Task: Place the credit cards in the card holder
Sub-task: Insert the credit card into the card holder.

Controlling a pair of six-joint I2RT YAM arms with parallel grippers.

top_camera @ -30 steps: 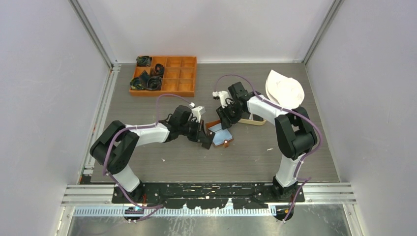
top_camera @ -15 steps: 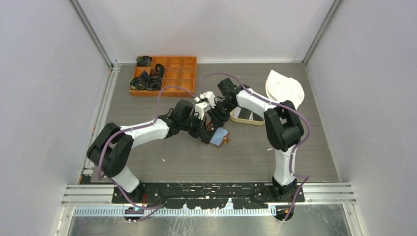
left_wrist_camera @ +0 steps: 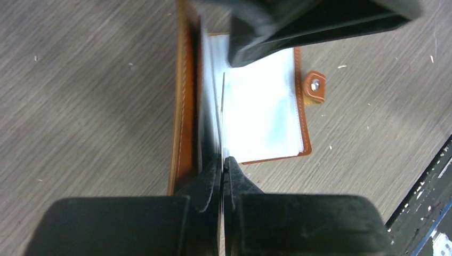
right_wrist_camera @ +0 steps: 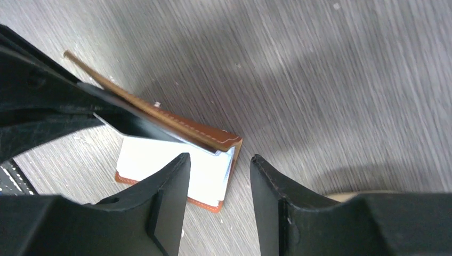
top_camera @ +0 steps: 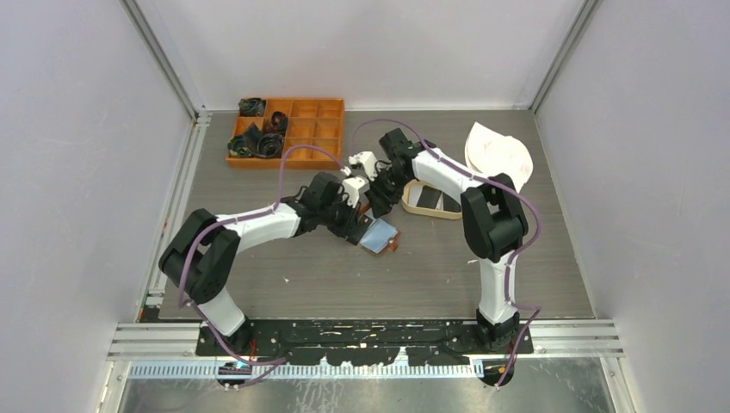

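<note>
Fingers (left_wrist_camera: 205, 178) of left gripper (left_wrist_camera: 222, 161): pinched together on clear plastic inner sleeve (left_wrist_camera: 221, 133) of brown leather folding card holder (left_wrist_camera: 183, 106), centre frame, apparently propping it open. Right gripper (right_wrist_camera: 218, 162): fingers apart, empty.

walls (top_camera: 69, 129): plain pale grey | table (top_camera: 344, 284): grey wood-grain | rails (top_camera: 585, 337): bare aluminium | light: even

Right of the card holder (top_camera: 380, 235), the tray (top_camera: 435, 215) holds dark contents too small to identify. The right gripper (top_camera: 372, 200), blurred in the left wrist view, hides the card holder's far corner.
</note>
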